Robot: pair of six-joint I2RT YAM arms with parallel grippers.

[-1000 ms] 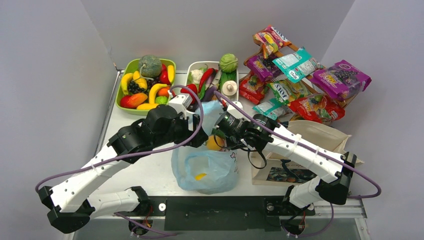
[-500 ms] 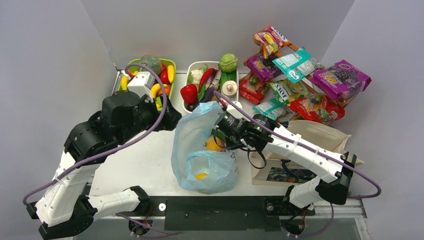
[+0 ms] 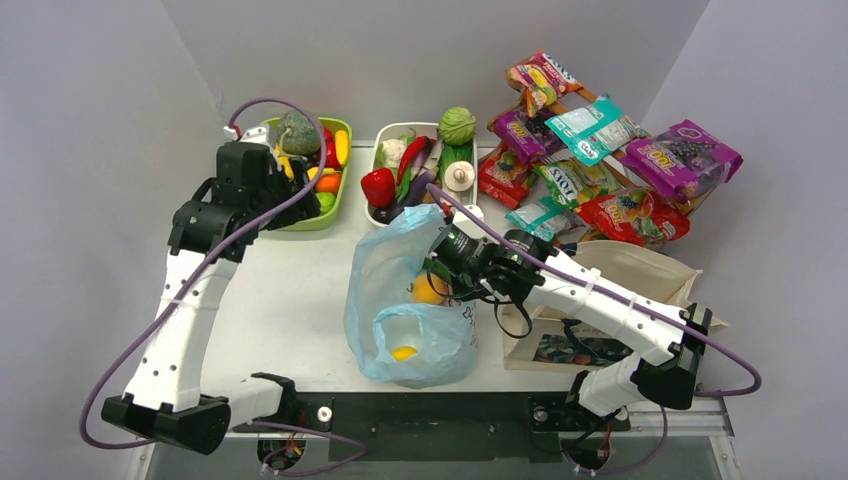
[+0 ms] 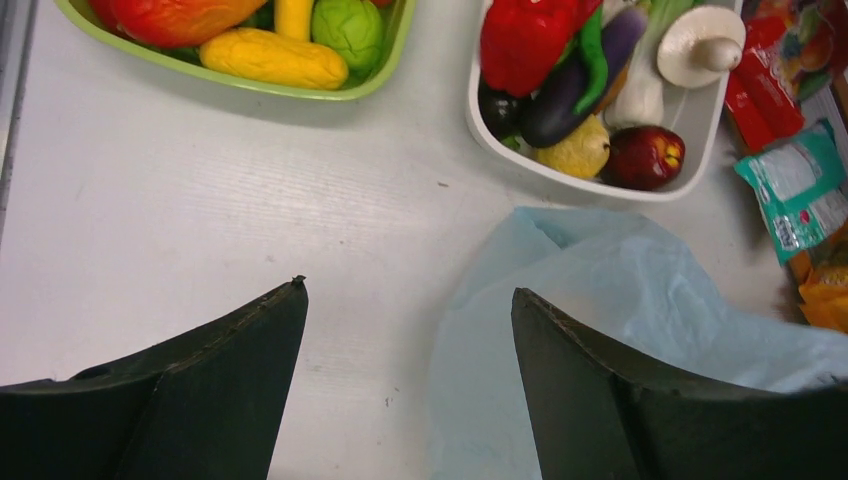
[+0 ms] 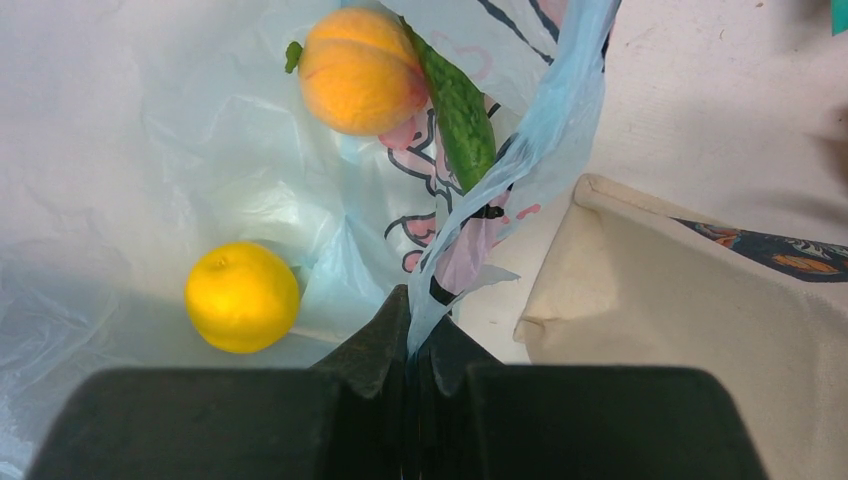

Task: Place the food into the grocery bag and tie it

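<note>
step: filling bag [image 3: 385, 270] | bag: lying on desk [image 3: 290, 300], orange fruit [image 5: 362, 72] and lemon [image 5: 242, 297] inside | right tool [image 5: 410, 340]: pinching bag's rim | left tool [image 4: 405, 290]: spread, empty, hovering beyond bag by green tray [image 4: 300, 90] | next: likely lowering onto one tray piece, then closing

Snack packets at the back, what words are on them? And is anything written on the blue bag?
"JUSS": big letters on the green snack packet, blurred, so not certain.
"JOOL": big letters on the purple snack packet, blurred, so not certain.
Other packets: print too small or blurred to read.
Blue bag: only a pink and black drawing, no readable letters.
</note>
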